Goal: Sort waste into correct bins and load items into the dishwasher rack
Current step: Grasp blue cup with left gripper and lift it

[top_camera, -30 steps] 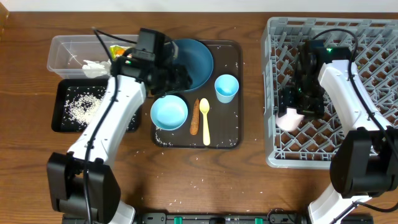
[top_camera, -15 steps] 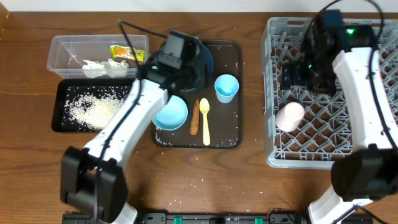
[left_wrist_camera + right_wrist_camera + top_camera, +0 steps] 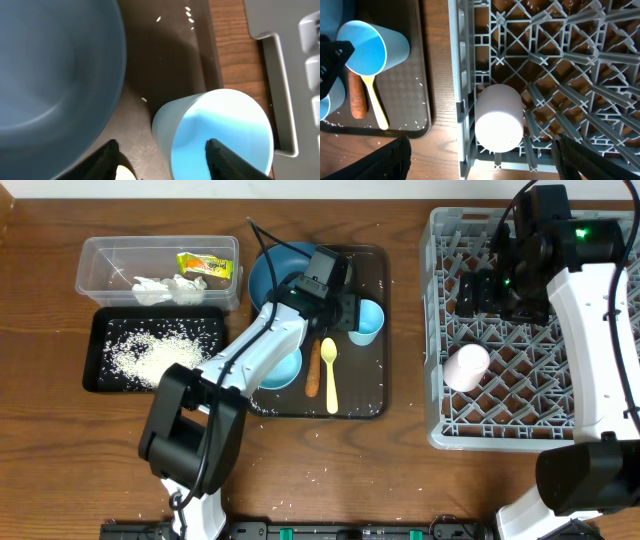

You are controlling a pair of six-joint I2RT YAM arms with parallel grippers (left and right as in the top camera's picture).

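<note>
The left hand (image 3: 165, 159) stands wide at the small light-blue cup (image 3: 216, 134), one finger (image 3: 227, 161) over its mouth, one outside, apparently to pinch its wall. The cup sits upright on the serving tray (image 3: 165, 55) beside the dark blue bowl (image 3: 50, 75). The right hand (image 3: 487, 160) hangs wide and empty above the rack (image 3: 570, 60).

No text, label or number can be read anywhere.

Left tool (image 3: 346, 310) beside light-blue cup (image 3: 366, 322); pink cup (image 3: 467, 366) in rack (image 3: 436, 412).
</note>
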